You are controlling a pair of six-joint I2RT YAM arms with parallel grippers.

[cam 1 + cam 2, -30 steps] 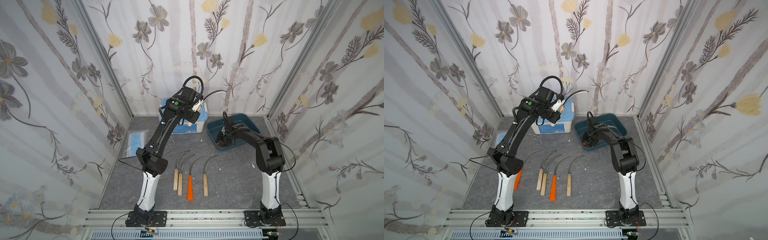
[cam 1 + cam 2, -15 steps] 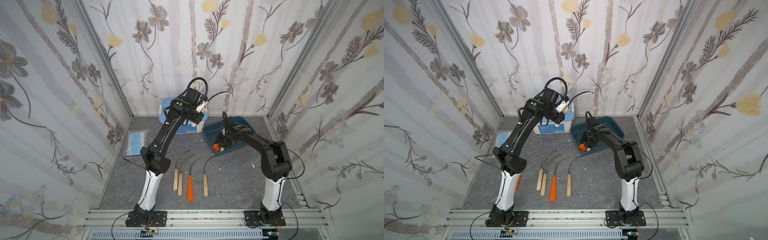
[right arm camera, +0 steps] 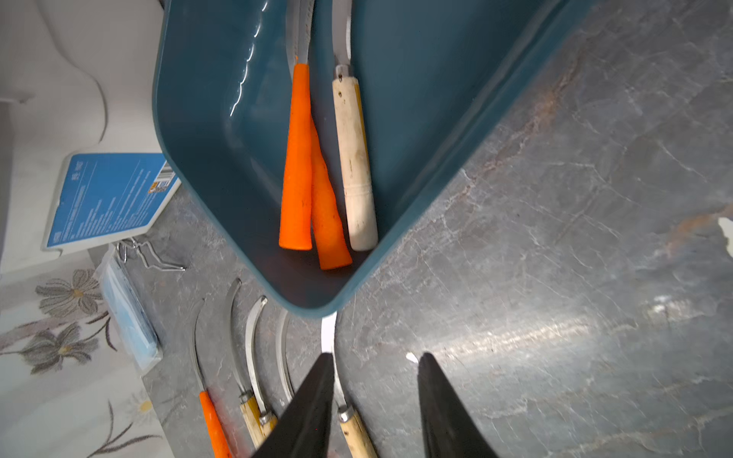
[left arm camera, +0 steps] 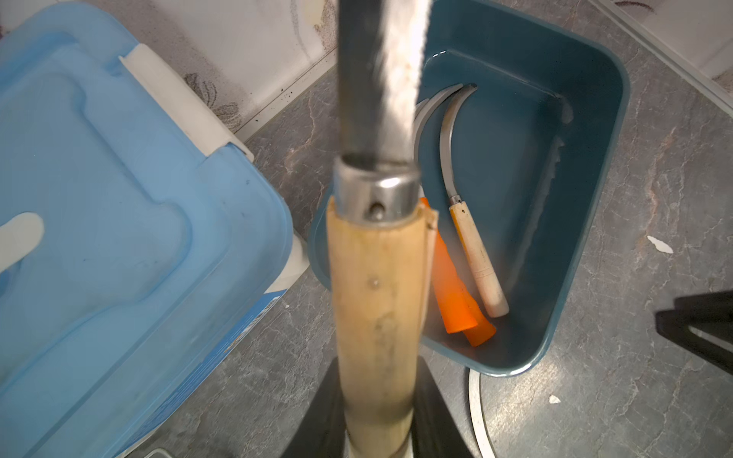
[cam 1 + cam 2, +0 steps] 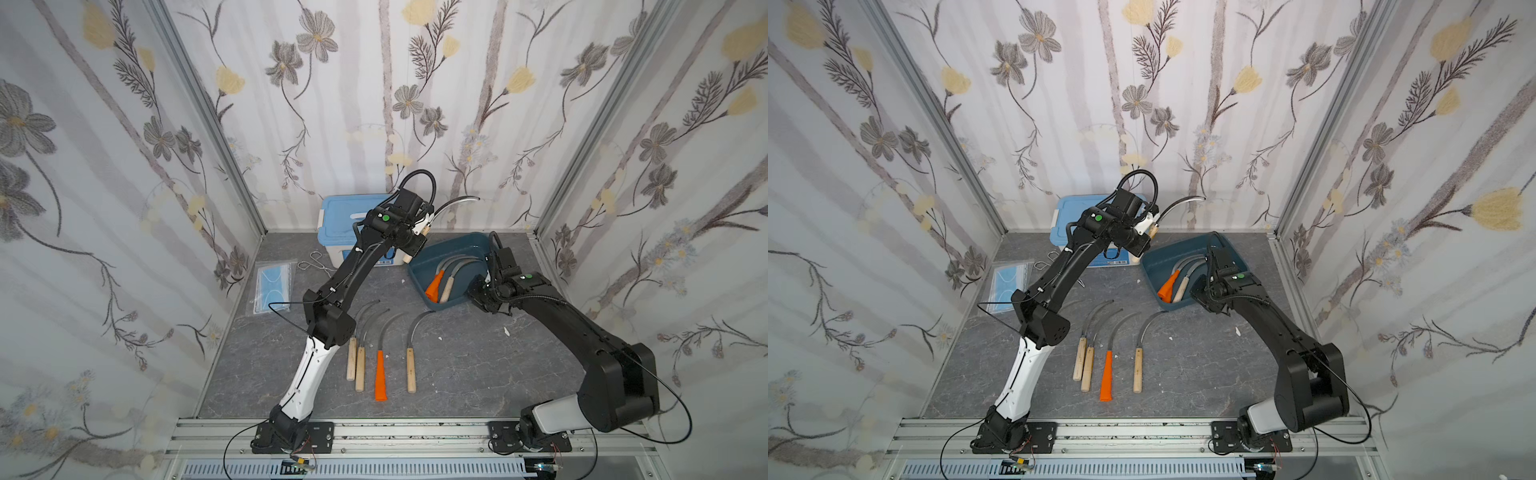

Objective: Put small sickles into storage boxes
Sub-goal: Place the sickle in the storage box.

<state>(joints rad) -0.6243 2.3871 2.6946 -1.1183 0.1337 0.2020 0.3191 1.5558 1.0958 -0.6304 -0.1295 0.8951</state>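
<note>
My left gripper (image 5: 420, 227) (image 4: 377, 396) is shut on the pale wooden handle of a small sickle (image 4: 377, 277), held in the air. Its curved blade (image 5: 457, 203) points up toward the back wall. It hangs between the white box and the left end of the dark teal storage box (image 5: 453, 237) (image 4: 618, 79). In that box lie two orange-handled sickles (image 3: 297, 158) and a pale-handled one (image 3: 353, 158). My right gripper (image 5: 478, 291) (image 3: 375, 357) is open and empty, just outside the box's front right corner. Several more sickles (image 5: 379, 374) lie in a row on the table.
A white box with a light blue lid (image 5: 349, 216) stands at the back, left of the storage box. Wire tongs (image 5: 316, 264) and a packet of blue masks (image 5: 272, 286) lie at the left. Small white scraps (image 5: 506, 331) dot the grey table.
My right gripper has drawn back out of the storage box toward its front right corner, uncovering the sickles inside. The left gripper has carried its sickle to the right, closer to the box.
</note>
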